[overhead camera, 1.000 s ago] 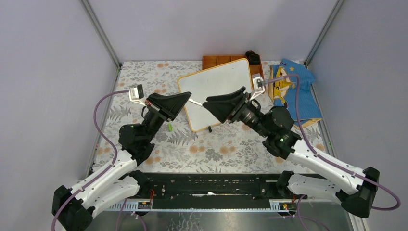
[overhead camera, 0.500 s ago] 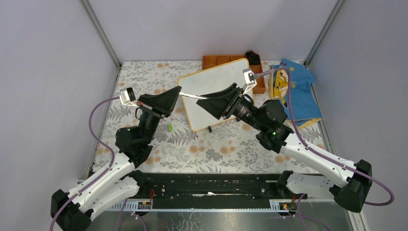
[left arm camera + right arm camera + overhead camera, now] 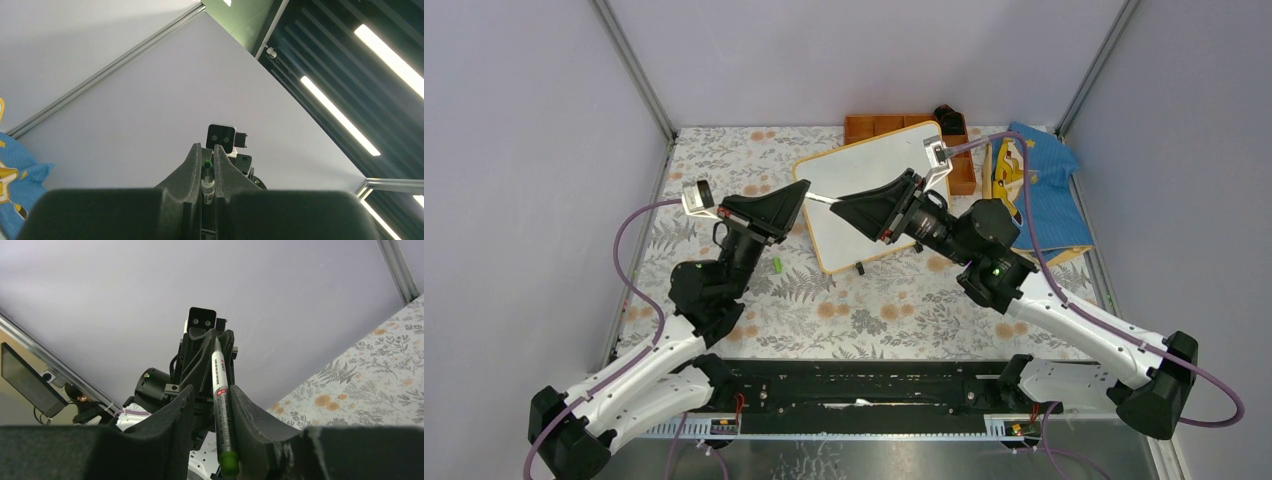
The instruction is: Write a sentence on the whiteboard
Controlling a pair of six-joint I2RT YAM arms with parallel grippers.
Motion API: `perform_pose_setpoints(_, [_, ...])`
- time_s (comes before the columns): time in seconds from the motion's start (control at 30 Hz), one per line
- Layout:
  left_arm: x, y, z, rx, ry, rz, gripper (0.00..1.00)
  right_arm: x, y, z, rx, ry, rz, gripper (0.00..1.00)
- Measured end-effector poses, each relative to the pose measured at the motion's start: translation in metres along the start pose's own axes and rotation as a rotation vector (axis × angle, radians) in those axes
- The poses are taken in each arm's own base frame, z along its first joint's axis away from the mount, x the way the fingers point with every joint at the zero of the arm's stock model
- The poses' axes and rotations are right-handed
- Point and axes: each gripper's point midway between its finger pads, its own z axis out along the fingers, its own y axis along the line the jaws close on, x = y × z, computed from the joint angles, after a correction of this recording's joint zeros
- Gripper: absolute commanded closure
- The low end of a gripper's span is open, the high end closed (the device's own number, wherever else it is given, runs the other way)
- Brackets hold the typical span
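Note:
The whiteboard [image 3: 874, 168] lies tilted at the back middle of the table, and I see no sentence on its bare surface. Above its left edge my two grippers point at each other, with a white marker [image 3: 821, 200] bridging them. My left gripper [image 3: 800, 192] [image 3: 207, 146] is shut on the marker [image 3: 208, 184]. The marker's green end [image 3: 229, 462] lies inside my right gripper [image 3: 841, 204] [image 3: 212, 389]. There the barrel [image 3: 220, 390] rests against one finger [image 3: 247, 405], and a gap stays on the other side.
An orange compartment tray [image 3: 879, 124] sits behind the board with a black object [image 3: 951, 118] at its right end. A blue and yellow cloth item [image 3: 1036, 185] lies at the right. A small green cap [image 3: 777, 264] rests on the floral cloth left of the board.
My right gripper has moved left over the marker's free end and its jaws have narrowed. The left gripper shifted slightly left, then back, keeping hold of the marker.

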Motion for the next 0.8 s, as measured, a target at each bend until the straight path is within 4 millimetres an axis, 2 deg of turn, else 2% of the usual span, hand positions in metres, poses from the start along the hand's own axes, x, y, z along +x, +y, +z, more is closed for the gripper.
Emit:
perform_pose_setpoints(0.4, [0.0091, 0.0070, -0.0009, -0.032, 0.017, 0.006, 1.00, 0.0068, -0.0089, 0.0015, 0.026, 0.021, -0.007, 0.64])
perform_pose_setpoints(0.8, [0.0089, 0.0053, -0.0009, -0.042, -0.007, -0.013, 1.00, 0.0020, -0.0066, 0.0026, 0.017, -0.001, -0.007, 0.72])
